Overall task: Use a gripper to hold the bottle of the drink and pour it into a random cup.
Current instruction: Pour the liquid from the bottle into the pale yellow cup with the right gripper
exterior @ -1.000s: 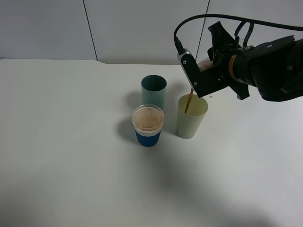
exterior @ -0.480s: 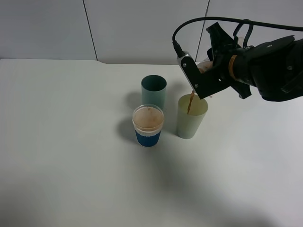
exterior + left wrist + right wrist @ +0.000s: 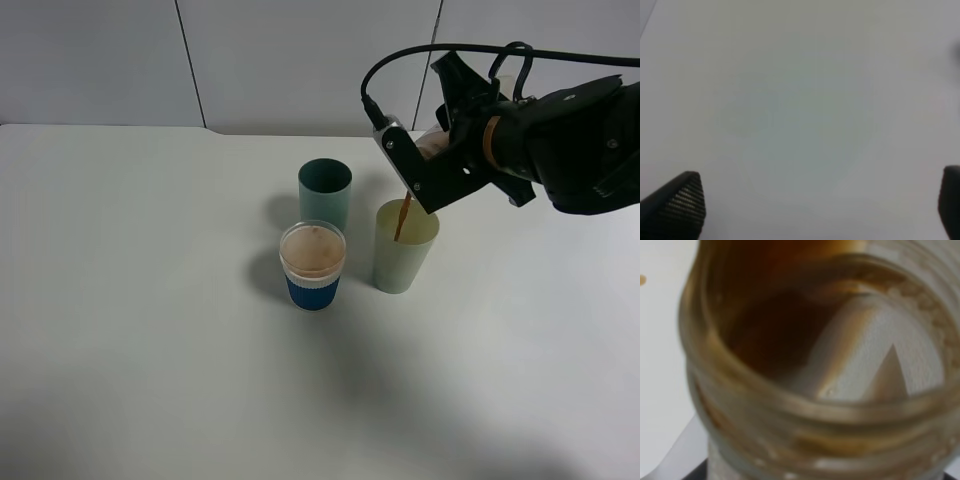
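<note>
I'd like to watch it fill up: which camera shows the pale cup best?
The exterior high view: the whole cup shows, with the drink streaming in. The left wrist view misses it; the right wrist view shows only the neck of the bottle.

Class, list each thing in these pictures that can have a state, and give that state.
right hand: shut on the bottle
bottle: capless, tipped, pouring
drink: thin stream falling into the pale cup
pale cup: upright, receiving drink
blue-sleeved cup: upright, full of foamy brown liquid
teal cup: upright, contents hidden
left hand: open, holding nothing
</note>
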You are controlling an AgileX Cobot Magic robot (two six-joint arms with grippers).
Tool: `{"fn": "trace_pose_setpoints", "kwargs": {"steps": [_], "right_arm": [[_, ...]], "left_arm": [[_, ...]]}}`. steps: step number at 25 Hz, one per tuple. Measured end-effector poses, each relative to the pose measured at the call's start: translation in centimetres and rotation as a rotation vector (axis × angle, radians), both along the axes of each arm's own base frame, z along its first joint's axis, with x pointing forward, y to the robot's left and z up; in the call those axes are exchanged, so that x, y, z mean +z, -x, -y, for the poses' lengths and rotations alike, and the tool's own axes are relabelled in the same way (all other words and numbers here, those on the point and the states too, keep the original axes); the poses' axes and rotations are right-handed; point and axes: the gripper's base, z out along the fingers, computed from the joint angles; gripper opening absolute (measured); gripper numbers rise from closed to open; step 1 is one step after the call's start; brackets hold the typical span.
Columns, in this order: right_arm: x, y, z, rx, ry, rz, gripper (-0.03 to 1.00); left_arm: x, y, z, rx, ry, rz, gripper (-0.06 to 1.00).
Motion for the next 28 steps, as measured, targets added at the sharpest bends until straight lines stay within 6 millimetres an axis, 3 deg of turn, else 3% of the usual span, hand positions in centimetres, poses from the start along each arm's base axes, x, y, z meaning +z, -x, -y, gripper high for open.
{"fn": "trace_pose_setpoints", "kwargs": {"steps": [28], "right_arm": [[0.2,0.32,-0.44,0.006,0.04,0.025,0.39]], "left_arm": [[0.0,0.0,0.0,0.0,0.0,0.0,0.93]]}}
